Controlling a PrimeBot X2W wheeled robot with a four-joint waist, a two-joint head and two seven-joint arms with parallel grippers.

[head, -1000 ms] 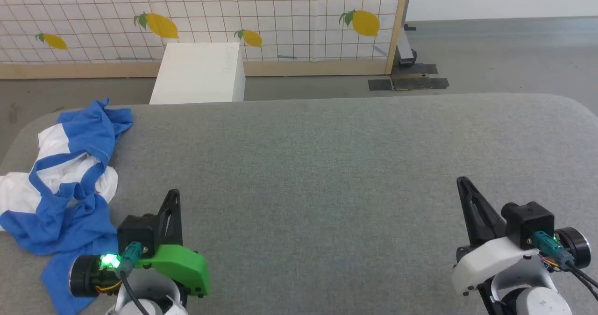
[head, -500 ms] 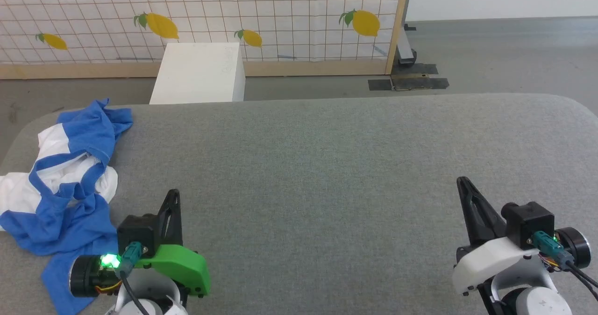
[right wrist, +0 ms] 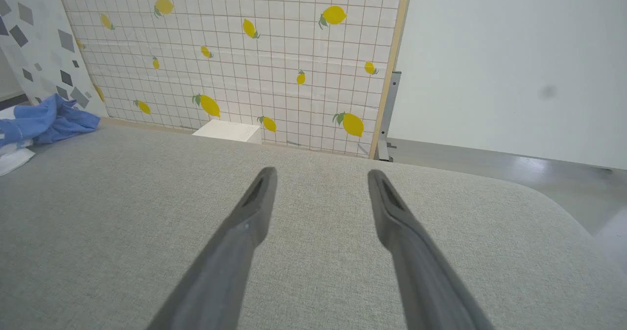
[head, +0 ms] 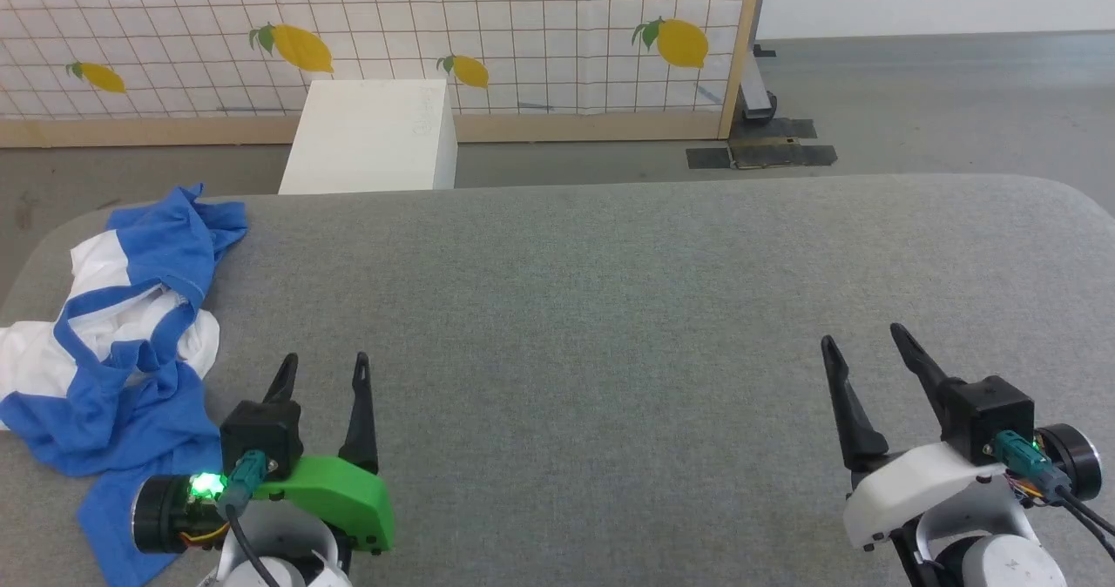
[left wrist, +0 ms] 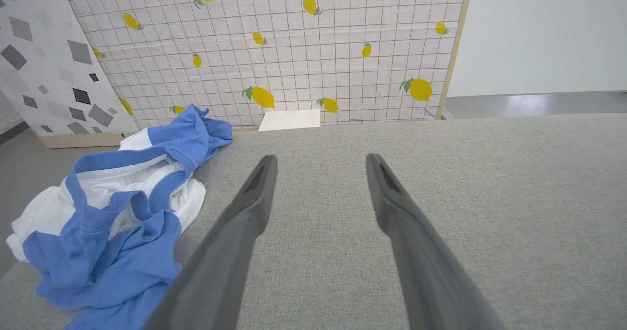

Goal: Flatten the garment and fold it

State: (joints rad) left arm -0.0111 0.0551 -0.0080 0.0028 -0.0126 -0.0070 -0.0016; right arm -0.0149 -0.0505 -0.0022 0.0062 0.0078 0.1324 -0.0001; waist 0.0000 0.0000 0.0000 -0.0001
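L pincer (head: pixel 326 359): black fingers, green shell, lit LED; R pincer (head: pixel 861 334) white-shelled.

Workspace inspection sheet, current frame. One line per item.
Surface: grey fabric-covered table, flat, rounded corners.
Job's things: garment, white and blue, crumpled in a heap at the table's left end, not flattened, not folded.
Clutter: nothing seen.
Grippers: left gripper open and holding nothing, beside the garment; right gripper open and holding nothing, over bare table.
Cables: left wrist cable and right wrist cable, teal plugs, behind the fingers.
Surroundings: lemon-print panel behind the table, white box in front of it, grey floor.
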